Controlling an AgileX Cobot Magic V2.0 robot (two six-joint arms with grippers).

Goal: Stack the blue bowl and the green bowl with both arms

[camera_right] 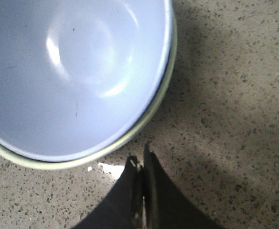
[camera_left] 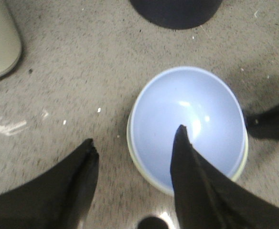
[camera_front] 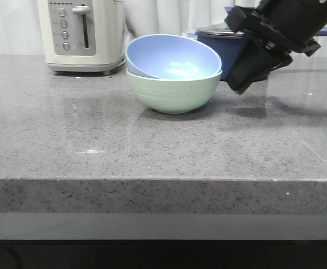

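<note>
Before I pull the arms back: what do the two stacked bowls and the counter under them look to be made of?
Blue bowl: likely glossy plastic or melamine, with bright, sharp highlights inside. Green bowl: seemingly the same kind, with faint ridges below the rim. Countertop: grey speckled stone or stone-look composite, polished, since it mirrors the bowls faintly.

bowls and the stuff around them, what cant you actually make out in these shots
- Green bowl: its inside is hidden in every view by the blue bowl nested in it.
- Saucepan: front view, mostly behind the bowls and the right gripper.
- Toaster: front view, top cut off by the frame edge.
- Left gripper: absent from the front view.
</note>
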